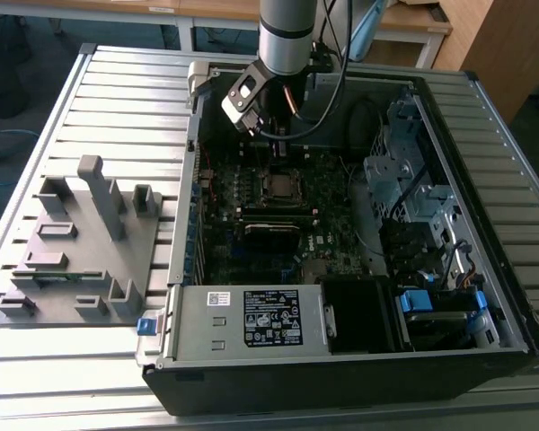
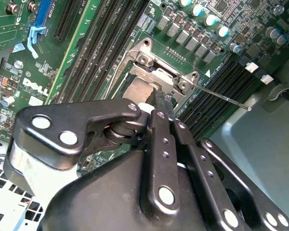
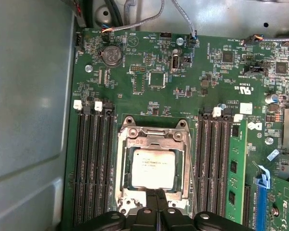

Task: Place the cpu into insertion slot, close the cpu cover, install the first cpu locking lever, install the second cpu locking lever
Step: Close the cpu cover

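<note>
Soft, even light leaves the table point(image 1: 117, 99) pale in the exterior view while the case point(image 1: 341, 346) lies shaded inside, the cpu point(image 3: 152, 168) glares whitish in the first wrist view, and sheen rims the gripper point(image 2: 162, 102) in the second wrist view.

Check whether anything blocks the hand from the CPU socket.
Nothing visible does. The black hand sits right at the edge of the square, silver-rimmed insertion slot. The thin metal lever rod juts off to one side, out of the way.
</note>
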